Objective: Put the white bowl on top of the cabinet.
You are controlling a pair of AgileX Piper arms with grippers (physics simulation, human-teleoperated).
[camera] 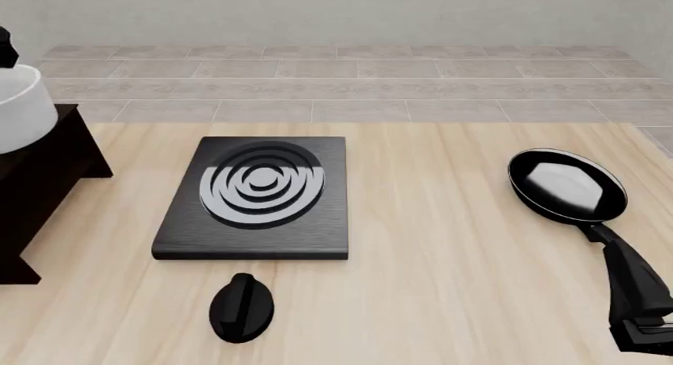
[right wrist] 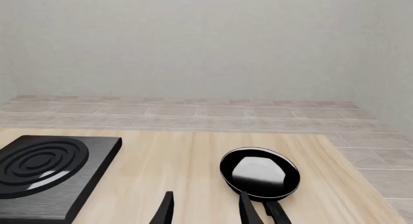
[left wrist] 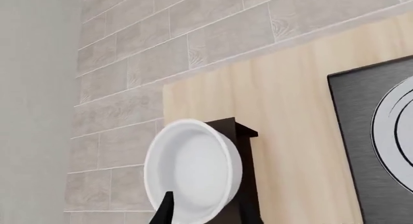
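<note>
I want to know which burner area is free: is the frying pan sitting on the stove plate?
No, the frying pan lies on the bare table, well apart from the stove plate.

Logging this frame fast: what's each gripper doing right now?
Left gripper: one fingertip shows against the white bowl over the cabinet; grip cannot be told.
Right gripper: open, holding nothing.

Even bright render, glare on pan.
</note>
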